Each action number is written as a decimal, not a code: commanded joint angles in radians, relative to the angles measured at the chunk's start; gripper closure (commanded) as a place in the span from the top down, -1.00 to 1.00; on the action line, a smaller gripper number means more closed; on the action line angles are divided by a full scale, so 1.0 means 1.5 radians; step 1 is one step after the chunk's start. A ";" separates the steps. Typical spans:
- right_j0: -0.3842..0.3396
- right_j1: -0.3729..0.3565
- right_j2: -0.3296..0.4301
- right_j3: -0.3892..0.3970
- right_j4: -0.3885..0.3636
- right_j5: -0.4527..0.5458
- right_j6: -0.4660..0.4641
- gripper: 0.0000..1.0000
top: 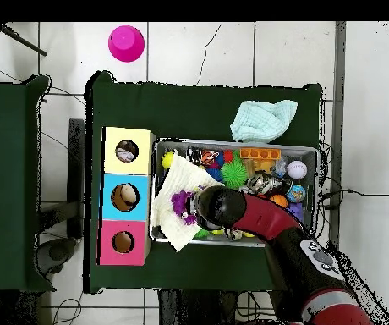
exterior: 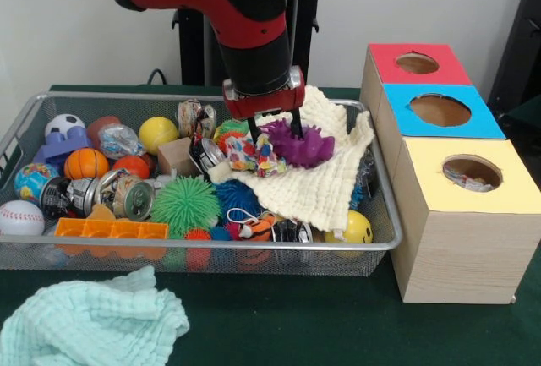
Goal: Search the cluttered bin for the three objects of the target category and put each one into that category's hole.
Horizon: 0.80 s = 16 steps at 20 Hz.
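**What the two views leave unseen**

The arm [exterior: 228, 11] runs off the front view's top edge. In the overhead view it covers the gripper [exterior: 275, 127] and part of the bin [exterior: 25, 125]. The cream cloth [exterior: 325, 176] hides the toys beneath it. A pale green cloth [exterior: 89, 324] is cut by the bottom edge. Contents of the yellow box's hole [exterior: 471, 172] are too dim to identify; the other holes show light brown inside.

Purple spiky toy [exterior: 302, 145]; cream cloth [exterior: 325, 180]; green spiky ball [exterior: 185, 204].
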 commanded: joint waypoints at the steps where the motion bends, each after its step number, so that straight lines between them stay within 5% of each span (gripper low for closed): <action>1: 0.007 0.000 -0.017 -0.076 -0.040 -0.012 0.056 1.00; 10: 0.021 -0.044 -0.028 -0.074 -0.044 0.012 0.055 1.00; 16: 0.020 -0.047 -0.031 -0.077 -0.064 -0.048 0.055 1.00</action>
